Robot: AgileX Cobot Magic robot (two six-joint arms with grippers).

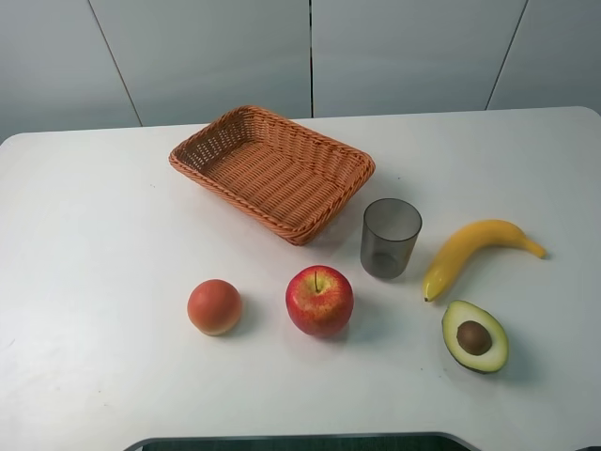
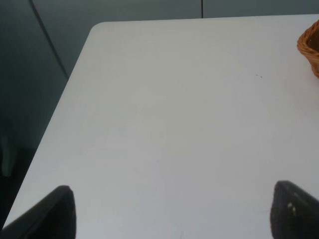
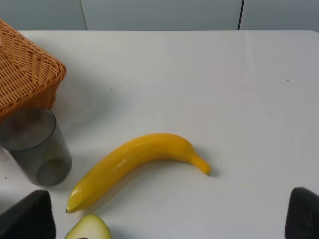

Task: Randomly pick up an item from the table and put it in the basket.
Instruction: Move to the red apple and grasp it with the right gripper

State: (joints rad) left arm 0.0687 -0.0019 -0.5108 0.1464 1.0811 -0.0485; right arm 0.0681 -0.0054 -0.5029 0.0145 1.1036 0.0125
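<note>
The basket (image 1: 272,174) sits toward the back of the table (image 1: 94,235), its woven floor bare. Just beside its near corner a grey see-through cup (image 1: 390,238) stands upright (its bottom shows bare in the right wrist view). The apple (image 1: 319,301) lies on the table in front of the basket, near the cup, untouched. The left gripper (image 2: 172,214) and right gripper (image 3: 165,216) both gape wide, holding nothing.
</note>
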